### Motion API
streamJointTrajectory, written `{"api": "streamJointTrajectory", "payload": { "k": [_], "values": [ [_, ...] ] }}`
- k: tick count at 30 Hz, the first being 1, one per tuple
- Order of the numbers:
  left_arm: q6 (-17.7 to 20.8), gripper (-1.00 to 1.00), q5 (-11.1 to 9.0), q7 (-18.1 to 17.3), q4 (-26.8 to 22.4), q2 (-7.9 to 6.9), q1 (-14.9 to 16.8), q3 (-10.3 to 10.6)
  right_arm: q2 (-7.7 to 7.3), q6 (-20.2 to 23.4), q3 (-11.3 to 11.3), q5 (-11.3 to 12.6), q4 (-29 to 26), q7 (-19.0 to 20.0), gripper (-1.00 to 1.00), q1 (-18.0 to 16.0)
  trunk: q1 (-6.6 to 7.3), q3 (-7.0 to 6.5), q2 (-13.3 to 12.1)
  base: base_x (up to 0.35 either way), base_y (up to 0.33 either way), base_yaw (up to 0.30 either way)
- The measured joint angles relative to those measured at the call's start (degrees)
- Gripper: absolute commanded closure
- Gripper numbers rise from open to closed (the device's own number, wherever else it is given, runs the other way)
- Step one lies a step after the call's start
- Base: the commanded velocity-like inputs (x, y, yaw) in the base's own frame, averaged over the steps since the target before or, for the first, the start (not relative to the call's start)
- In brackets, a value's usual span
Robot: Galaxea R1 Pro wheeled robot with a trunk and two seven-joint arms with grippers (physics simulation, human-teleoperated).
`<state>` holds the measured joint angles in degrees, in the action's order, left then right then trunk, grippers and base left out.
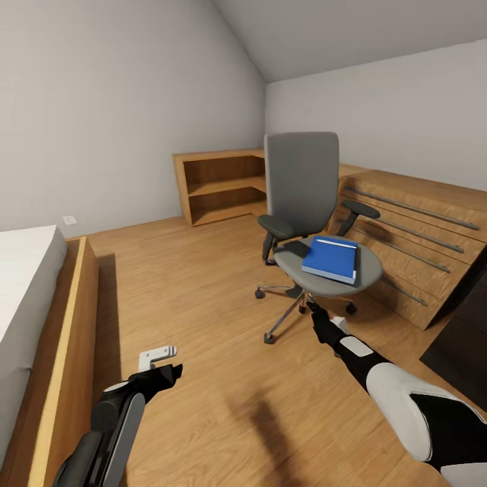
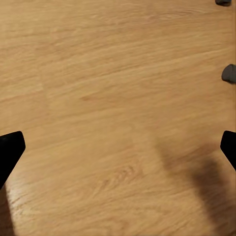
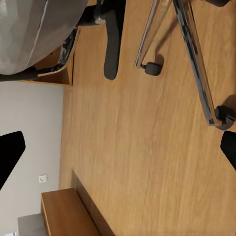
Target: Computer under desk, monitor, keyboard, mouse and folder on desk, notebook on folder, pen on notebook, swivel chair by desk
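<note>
On swivel chair (image 1: 308,223) seat: folder (image 1: 331,258) | left gripper (image 2: 118,147) wide apart, empty | right gripper (image 3: 118,147) likewise

Pale grey walls (image 1: 101,101) rose to a sloped ceiling (image 1: 352,34) in the upper right of the frame, and a light wood plank floor (image 1: 203,284) filled the middle and lower part. A low open wooden shelf unit (image 1: 220,184) stood in the far corner at centre, a light wooden drawer chest (image 1: 419,237) with long metal handles ran along the right wall, and a dark piece, perhaps a cabinet (image 1: 467,338), sat at the right edge. At the left edge lay a bed (image 1: 27,304) with a wooden frame and pale mattress, with a small white wall socket (image 1: 69,220) just above it.
</note>
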<state>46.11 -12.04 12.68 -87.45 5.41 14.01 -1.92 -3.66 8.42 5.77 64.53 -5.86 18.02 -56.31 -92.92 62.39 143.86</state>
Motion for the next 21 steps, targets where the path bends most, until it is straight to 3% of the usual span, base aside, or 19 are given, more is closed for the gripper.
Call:
{"api": "streamJointTrajectory", "payload": {
  "k": [7, 17, 18, 21],
  "values": [
    [0.0, -1.00, 0.0, 0.0, 0.0, 0.03, 0.0, 0.5, 0.03, -0.1, 0.0, 0.0, 0.0, 0.0, -1.00, 0.0, 0.00, 0.00, 0.0, 0.013, -0.009, 0.000],
    [0.0, -1.00, 0.1, 0.0, 1.1, 0.02, 0.0, 1.7, -0.04, -0.1, 0.1, 0.0, 0.0, 0.0, -1.00, 0.0, 0.03, 0.00, 0.0, 0.243, -0.100, 0.000],
    [0.0, -1.00, 0.1, -0.1, 1.1, 0.03, 0.0, 1.9, -0.04, -0.1, -0.9, -0.1, 0.1, -0.1, -1.00, 0.0, 0.03, 0.00, 0.0, 0.162, -0.069, 0.000],
    [-0.1, -1.00, 0.1, -0.1, 1.6, 0.04, 0.0, 2.3, -0.10, -0.1, 0.1, 0.0, 0.0, -0.1, -1.00, 0.0, 0.01, 0.00, 0.0, 0.071, -0.030, 0.000]
  ]
}}
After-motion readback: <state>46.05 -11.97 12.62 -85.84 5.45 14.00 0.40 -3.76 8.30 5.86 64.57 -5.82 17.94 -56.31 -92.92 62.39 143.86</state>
